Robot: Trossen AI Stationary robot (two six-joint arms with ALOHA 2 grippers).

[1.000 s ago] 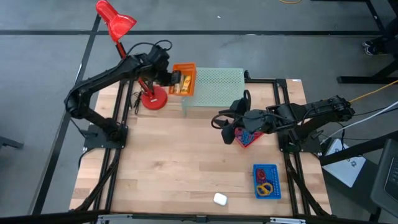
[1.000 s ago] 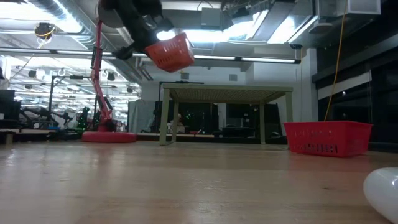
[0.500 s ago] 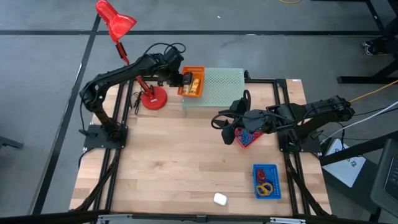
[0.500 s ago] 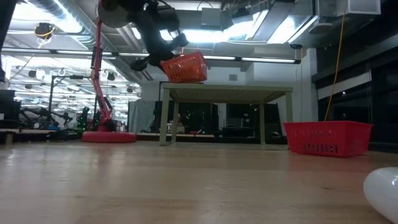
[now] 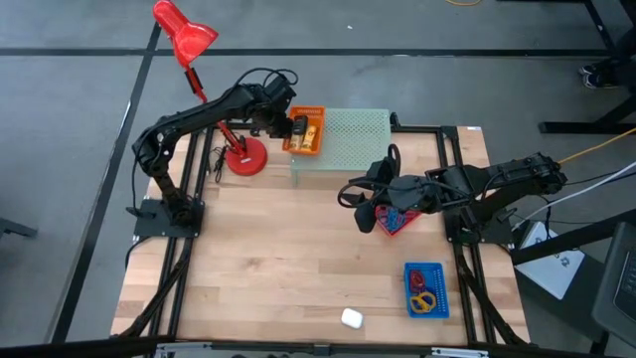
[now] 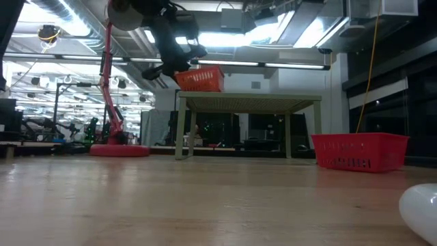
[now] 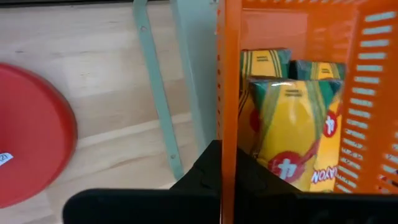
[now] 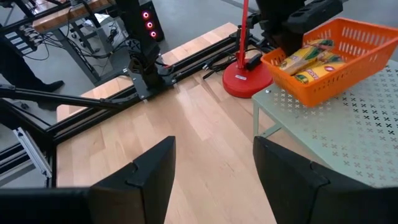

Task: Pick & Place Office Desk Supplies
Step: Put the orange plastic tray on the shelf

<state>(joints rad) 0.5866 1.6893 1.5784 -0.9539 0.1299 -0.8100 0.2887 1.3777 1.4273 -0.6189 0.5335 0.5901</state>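
An orange mesh basket (image 5: 307,130) holding small yellow crayon packs sits level at the left end of the pale green mesh riser (image 5: 353,139). My left gripper (image 5: 287,126) is shut on the basket; it shows in the right wrist view as well (image 8: 292,31). Near the table's right side, my right gripper (image 5: 367,213) hangs open, its fingers (image 8: 152,180) wide apart and nothing between them, beside a red mesh basket (image 5: 396,220). A blue mesh basket (image 5: 425,289) with coloured loops lies on the table at the near right. My left gripper pinches the orange basket's side wall (image 7: 229,134) on the lamp side, one finger inside the basket and one outside. The fingers slant down from the table's left. The basket is level, its bottom at the riser's top (image 6: 200,90); whether it rests there I cannot tell.
The red desk lamp's base (image 5: 245,157) stands just left of the riser, its head (image 5: 184,30) beyond the table's far left. A white object (image 5: 351,318) lies near the front edge. Bare wood spreads across the table's middle and left.
My left gripper has gone down and toward the table's right, carrying the orange basket over the riser's left end. The basket, tilted and higher a second ago, is now level at the riser's top.
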